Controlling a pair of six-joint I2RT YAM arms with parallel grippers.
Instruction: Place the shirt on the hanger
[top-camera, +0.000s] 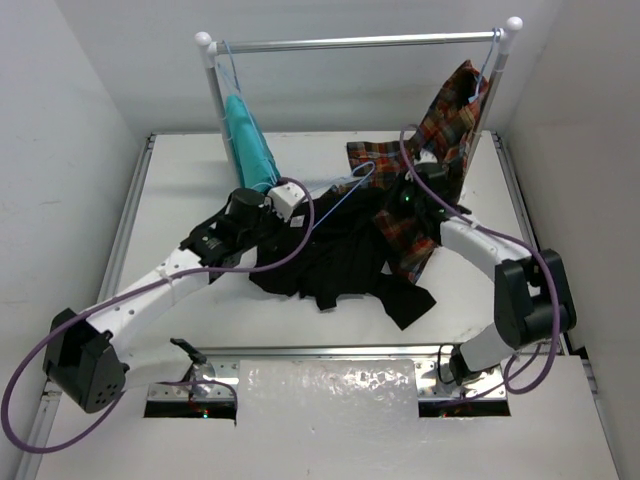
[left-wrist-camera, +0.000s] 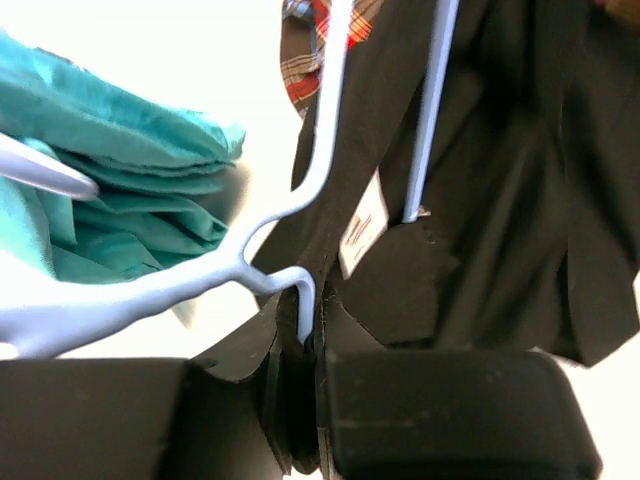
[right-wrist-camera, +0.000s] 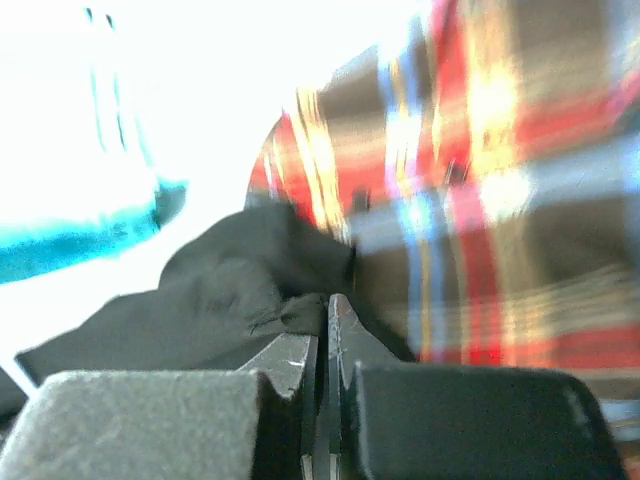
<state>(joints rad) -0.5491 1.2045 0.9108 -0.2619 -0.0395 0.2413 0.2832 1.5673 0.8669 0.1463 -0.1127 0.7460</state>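
The white desk (top-camera: 180, 180) carries a rack at its far edge, a silver rail (top-camera: 360, 42) set between two white-knobbed posts. The shirt (top-camera: 340, 260), black and crumpled, is spread over the middle of the desk, one sleeve trailing toward the near right. Part of it is raised toward the hanger.

A red-orange plaid shirt (top-camera: 440, 150) hangs from the rail's right end. It drapes down onto the desk's far right part, and its lower end overlaps the right side of the black cloth. A teal garment (top-camera: 250, 145) hangs from the rail's left end, reaching down to just behind the left arm's wrist.

The hanger (top-camera: 345, 190), thin and pale blue, slants above the far middle of the desk, between the teal garment and the plaid shirt and over the upper part of the black shirt. In the left wrist view one of its arms runs down into the black cloth, beside a small white label (left-wrist-camera: 365, 235) sewn to the shirt.

The left fingers (top-camera: 303, 222) are closed on a fold of the black shirt, just below the point where the hanger forks. The right fingers (top-camera: 405, 200), at the shirt's far right edge by the plaid cloth, are pressed together. A puckered fold of the black shirt is pinched at their tips (right-wrist-camera: 340, 322).
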